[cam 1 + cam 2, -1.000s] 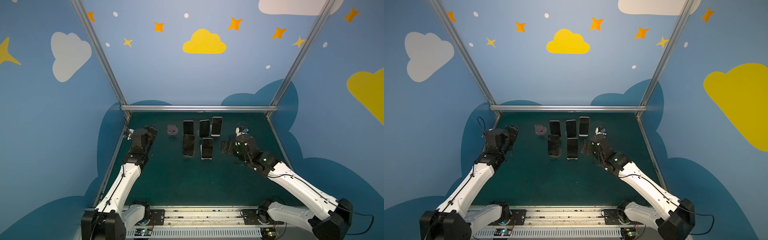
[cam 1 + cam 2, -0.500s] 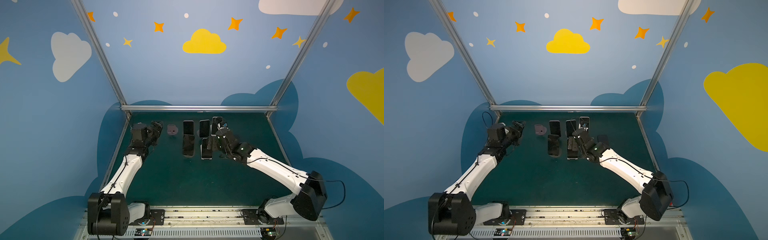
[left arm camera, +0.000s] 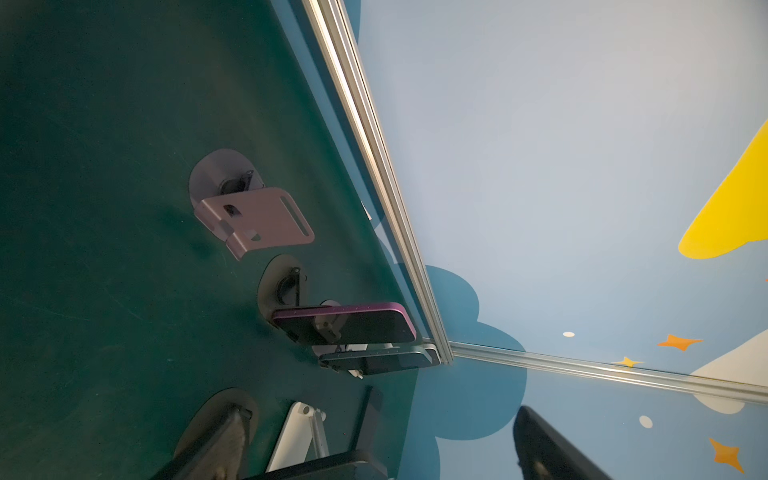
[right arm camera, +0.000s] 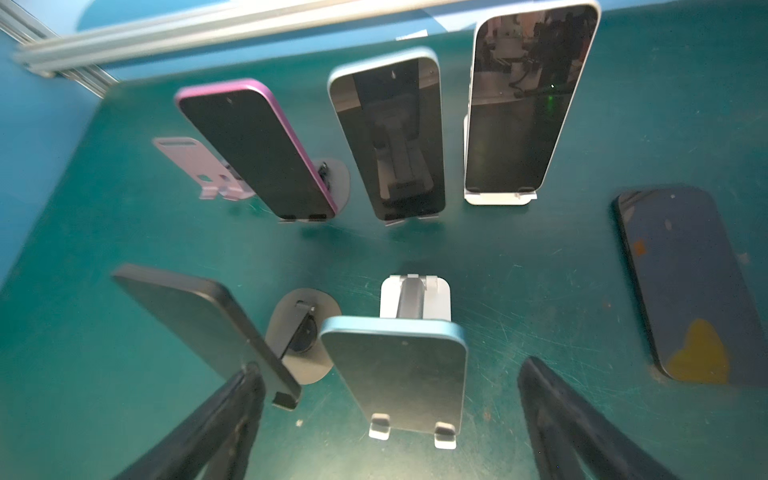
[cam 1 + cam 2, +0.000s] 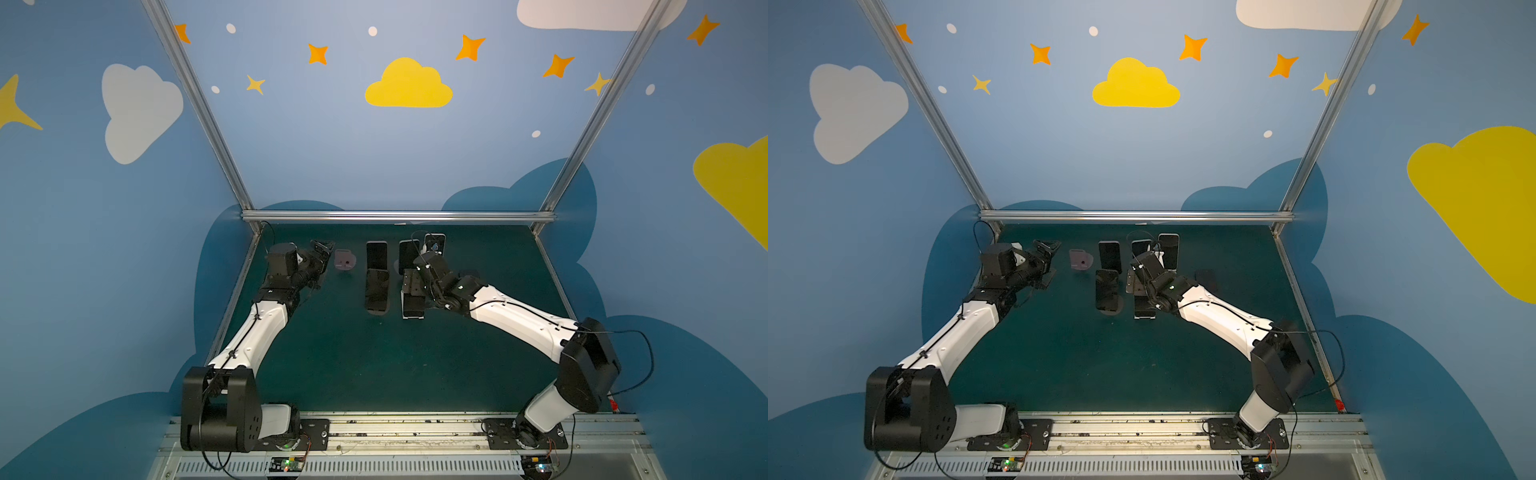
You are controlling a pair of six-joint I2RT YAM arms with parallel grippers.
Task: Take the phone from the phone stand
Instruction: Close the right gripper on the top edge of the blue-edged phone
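Standing wide apart, the jaws of the right gripper (image 4: 388, 370) frame the blue phone (image 4: 399, 374) in the near row without touching it, one finger on either side and nothing pinched between them. That phone leans, not yet lifted, on its white stand (image 4: 415, 297), its lower edge caught in the two clear lips. Just beside it a black phone (image 4: 199, 320) leans on a black stand (image 4: 303, 332), and behind them a purple phone (image 4: 257, 149), a second blue-edged phone (image 4: 390, 137) and a white-edged phone (image 4: 528, 104) each sit propped up. A pink stand (image 4: 187, 162) at the end of the back row holds nothing, and a dark phone (image 4: 685, 286) lies flat on the green mat (image 4: 540, 257), well apart from the stands, so one removal looks finished. For the blue phone only the approach seems done; closing, lifting clear and setting down are left. Near the pink stand, the left gripper (image 5: 322, 249) hangs with jaws spread and empty.
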